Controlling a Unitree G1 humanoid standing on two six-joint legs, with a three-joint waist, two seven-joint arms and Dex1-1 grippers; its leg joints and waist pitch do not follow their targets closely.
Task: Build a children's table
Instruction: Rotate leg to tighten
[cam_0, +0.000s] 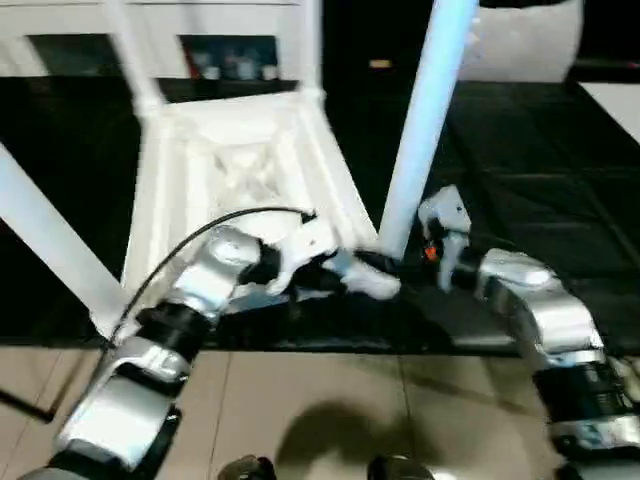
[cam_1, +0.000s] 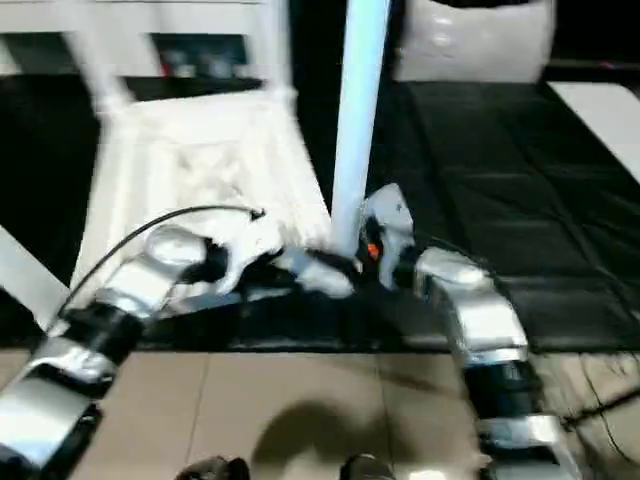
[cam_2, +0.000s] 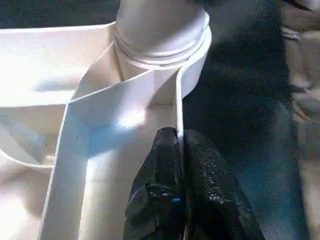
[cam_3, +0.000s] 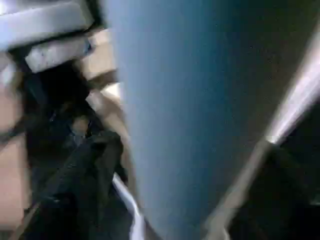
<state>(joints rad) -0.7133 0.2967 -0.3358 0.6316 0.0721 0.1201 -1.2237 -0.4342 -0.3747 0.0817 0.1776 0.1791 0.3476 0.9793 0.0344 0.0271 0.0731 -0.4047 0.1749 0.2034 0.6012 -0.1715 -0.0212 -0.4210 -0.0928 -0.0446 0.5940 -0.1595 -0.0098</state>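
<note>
Table top lies upside down on the black padded surface, legs up. Your left gripper pinches its side wall beside the near corner leg. Right gripper crowds that leg; jaw state unreadable.

Robot test room or lab, indoors. Black padded work surface spread over pale tiled floor. White shelving unit along back wall, small blurred items on its shelf.
</note>
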